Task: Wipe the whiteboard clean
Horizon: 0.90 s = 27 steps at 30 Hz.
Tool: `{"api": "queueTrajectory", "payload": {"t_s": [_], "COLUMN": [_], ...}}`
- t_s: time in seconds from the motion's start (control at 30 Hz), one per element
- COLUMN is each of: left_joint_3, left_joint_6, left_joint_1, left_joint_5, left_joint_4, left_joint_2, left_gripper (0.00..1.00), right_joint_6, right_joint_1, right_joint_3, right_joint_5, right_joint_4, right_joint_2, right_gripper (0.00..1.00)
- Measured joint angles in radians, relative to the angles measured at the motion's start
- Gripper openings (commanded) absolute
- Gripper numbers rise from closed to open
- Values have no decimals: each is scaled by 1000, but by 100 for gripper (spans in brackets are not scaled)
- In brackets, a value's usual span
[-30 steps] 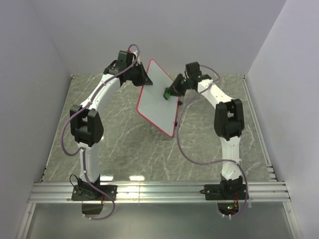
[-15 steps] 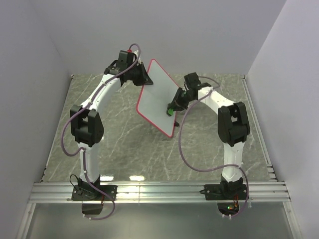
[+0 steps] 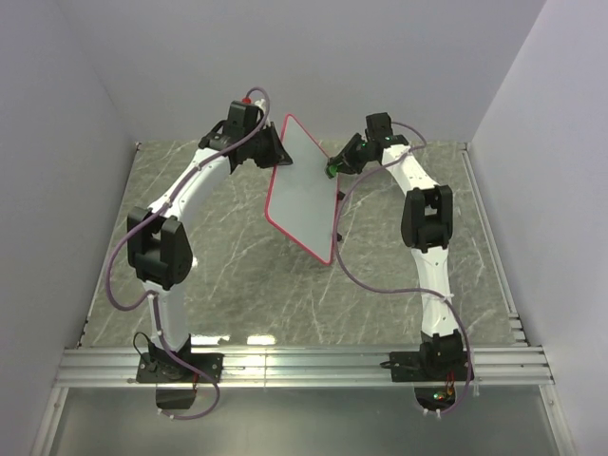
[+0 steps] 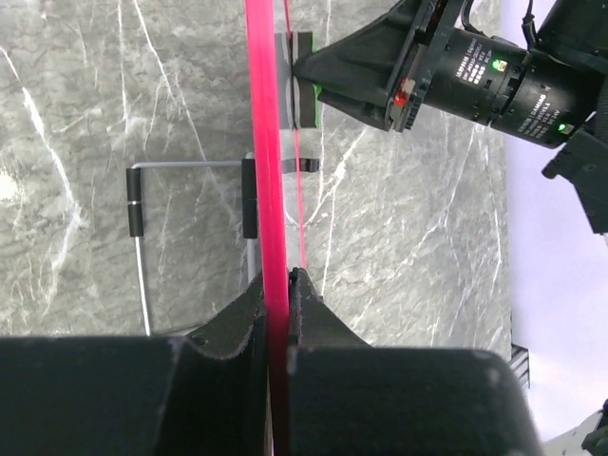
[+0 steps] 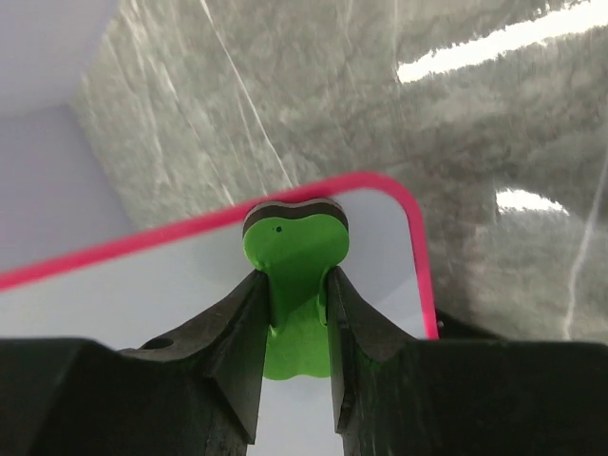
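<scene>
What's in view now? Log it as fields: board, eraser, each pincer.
board: whiteboard, red rim, tilted above the table
left pincer: shut on the whiteboard's rim
eraser: green, against the whiteboard near a rounded corner
right pincer: shut on the eraser
marks: none visible by the eraser
</scene>
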Motion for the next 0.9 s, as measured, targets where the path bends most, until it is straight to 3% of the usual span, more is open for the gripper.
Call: {"api": "queueTrajectory", "payload": {"t_s": [0.33,0.67,0.9], "left_joint_3": [1,48,75], "left_joint_6": [-14,-17,-5], "left_joint_1": [-23,-27,-27], "left_joint_5": [-57,-50,-42], "left_joint_4": [-19,-59,-73], "left_joint_2": [-14,13,29], "left_gripper": [0,0,0], "right_joint_6": [125,171,147], "right_joint_1": [6,51,61], "right_joint_3": [-20,-601,-791], "right_joint_5": [-35,-1,5], "right_joint_4": [182,518,628], "right_joint_2": [3,-312,-407], "right_gripper": [0,0,0]}}
